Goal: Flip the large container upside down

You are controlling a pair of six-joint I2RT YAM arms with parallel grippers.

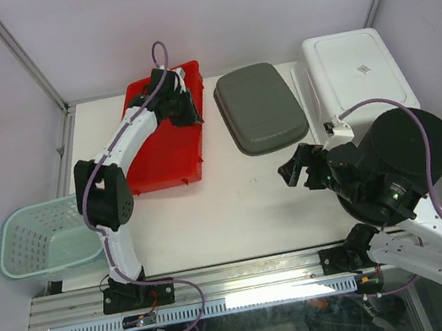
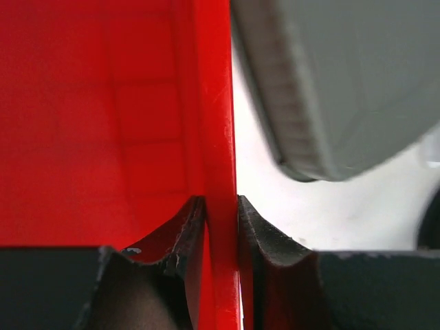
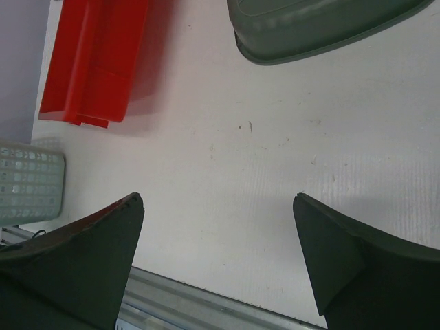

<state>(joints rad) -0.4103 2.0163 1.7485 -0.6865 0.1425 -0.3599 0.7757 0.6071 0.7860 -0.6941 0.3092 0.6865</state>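
My left gripper [image 1: 185, 107] is closed narrow on the right long wall of the red container [image 1: 167, 153]. In the left wrist view one finger [image 2: 180, 237] is inside the container and the other one is outside, and the thin red wall [image 2: 216, 137] stands upright between them, touching both. The container lies at the far left part of the table [image 1: 253, 203]. Its long axis runs from the near side to the far side, and I hold it near the middle of its length. I judge that the turn must go around this long axis, so the held wall rises first. The gray container [image 1: 260, 107] lies just beside on the right, apart from the red wall but near, and rolling toward that side could strike it. My right gripper [image 1: 294, 168] hangs wide open and holds nothing, well apart from the red container, so the left arm is the nearer one.
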